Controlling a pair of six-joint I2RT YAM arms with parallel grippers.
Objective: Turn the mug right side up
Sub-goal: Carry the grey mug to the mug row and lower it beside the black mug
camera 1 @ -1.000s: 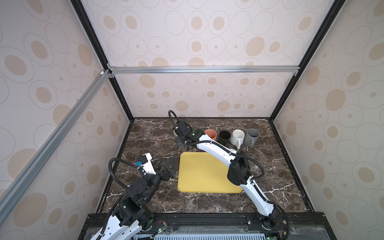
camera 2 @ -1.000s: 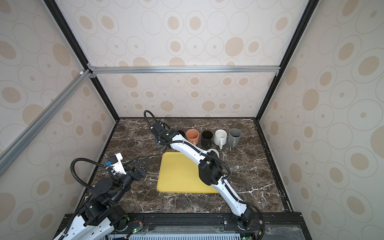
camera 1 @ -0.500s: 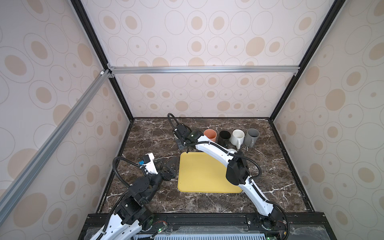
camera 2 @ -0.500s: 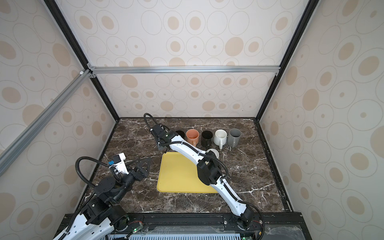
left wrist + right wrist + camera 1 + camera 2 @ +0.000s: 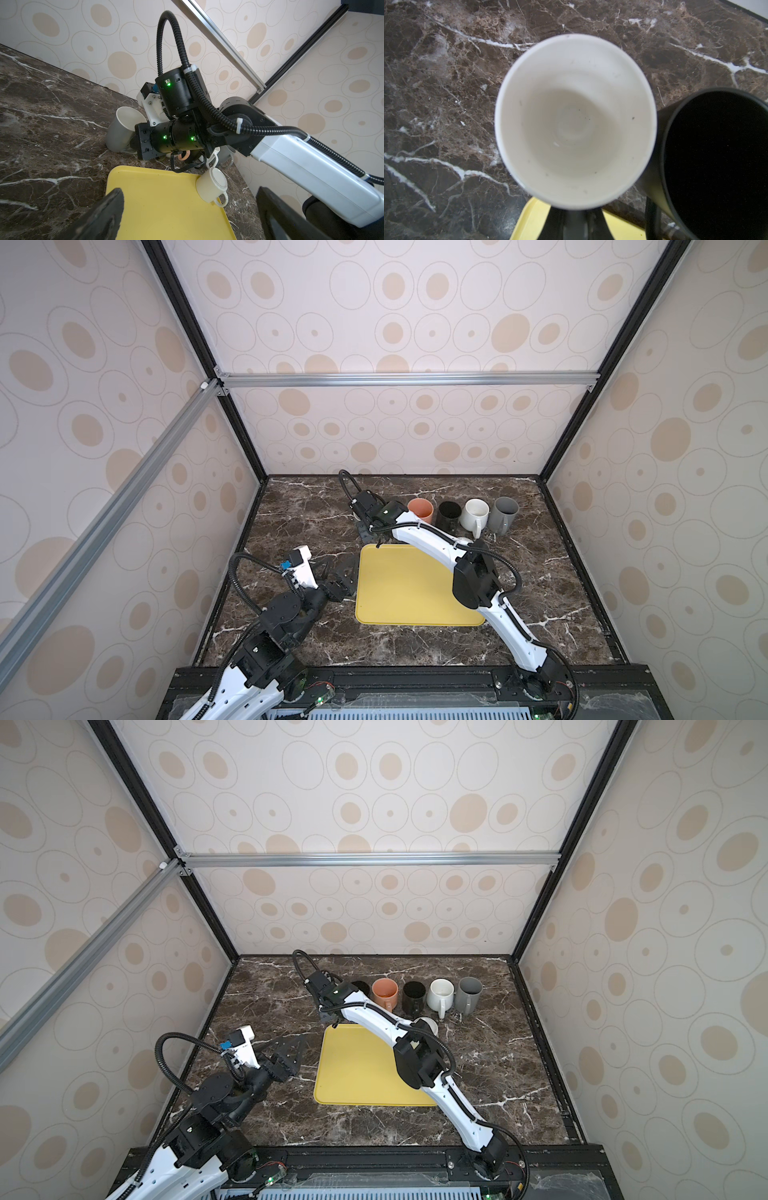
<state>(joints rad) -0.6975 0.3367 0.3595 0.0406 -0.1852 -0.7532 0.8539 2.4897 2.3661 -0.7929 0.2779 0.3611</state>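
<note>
The mug (image 5: 575, 120) is grey outside and white inside, and its mouth faces up toward the right wrist camera. My right gripper (image 5: 577, 224) is shut on its grey handle. In the left wrist view the mug (image 5: 122, 128) leans, with its base low by the table, next to the right gripper (image 5: 143, 143). In both top views the right wrist hides the mug, and only the gripper (image 5: 368, 533) (image 5: 326, 1015) shows behind the tray. My left gripper (image 5: 190, 220) (image 5: 338, 572) (image 5: 293, 1048) is open and empty, left of the tray.
A yellow tray (image 5: 407, 589) lies mid-table. A cream mug (image 5: 212, 185) (image 5: 428, 1025) stands bottom-up at its far right corner. Several upright mugs line the back: black (image 5: 716, 166) (image 5: 359, 986), orange (image 5: 421, 508), black (image 5: 449, 512), white (image 5: 476, 512), grey (image 5: 505, 512).
The right wrist has shifted slightly over the held mug, and the left arm has moved a little. Both grippers keep the same state.
</note>
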